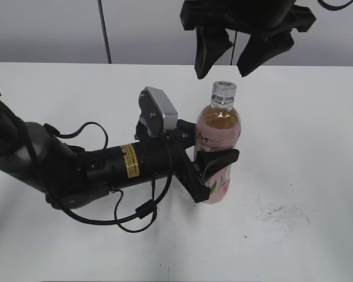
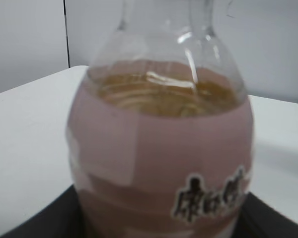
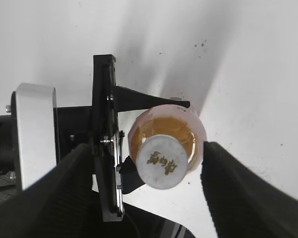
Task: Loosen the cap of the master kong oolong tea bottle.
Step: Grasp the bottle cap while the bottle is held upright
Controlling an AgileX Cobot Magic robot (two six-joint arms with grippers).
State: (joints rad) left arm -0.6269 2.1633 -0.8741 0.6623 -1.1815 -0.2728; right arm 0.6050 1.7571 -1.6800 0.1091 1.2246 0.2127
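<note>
- Cap (image 1: 224, 90): seated on the bottle neck, upper centre of the exterior frame; nothing touches it.
- Master Kong oolong tea bottle (image 1: 217, 138): upright on the white table (image 1: 306, 147), just right of frame centre, amber tea reaching the shoulder.
- Left gripper (image 1: 210, 170): reaches in from the left, jaws clamped on the bottle's labelled body.
- Right gripper (image 1: 226, 56): hangs above the cap at the top edge, fingers spread wide, holding nothing.
- Table: dark scuff marks at lower right.
</note>
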